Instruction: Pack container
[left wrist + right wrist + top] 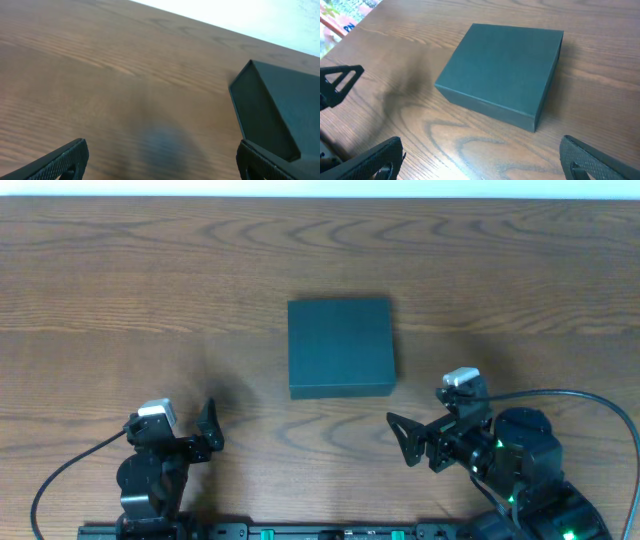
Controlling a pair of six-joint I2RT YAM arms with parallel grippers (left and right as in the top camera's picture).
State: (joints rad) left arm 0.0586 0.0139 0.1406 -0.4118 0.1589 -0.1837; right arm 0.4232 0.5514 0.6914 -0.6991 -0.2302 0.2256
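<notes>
Container (340,347) sits lid-down-shut at approx. centre of the table (120,280), square to the table edges, nothing on or against it. Judged handling: looks like stiff matte board, prob. light while empty, so a sideways push would likely slide it on the wood rather than tip it. Matte skin should give fair friction to the pads. Walls and lid look thin, so a hard pinch could dent a corner. Lid seam hard to read, and can't tell which side carries the hinge. Body prob. too broad for one gripper to span. Best hold, I'd say: pinch the lid's free edge w/ one arm, brace the opposite wall w/ the other. Left gripper (208,430) is moving, raised, near the table's 7 o'clock, fingers spread wide apart and holding nothing. From it the box lies at approx. 2 o'clock, well apart. In left wrist view only the box's near corner and one side wall show (285,110), at 2–3 o'clock of frame, above the right-hand fingertip (260,162), no contact. Right gripper (402,440) is near 5 o'clock of the table, jaws likewise splayed and empty. The box is at approx. 11 o'clock from it, nearer than to the left but clear of both fingertips. Right wrist view has the whole lid (502,70) at 12 o'clock, bare wood between it and the fingers (370,160).
</notes>
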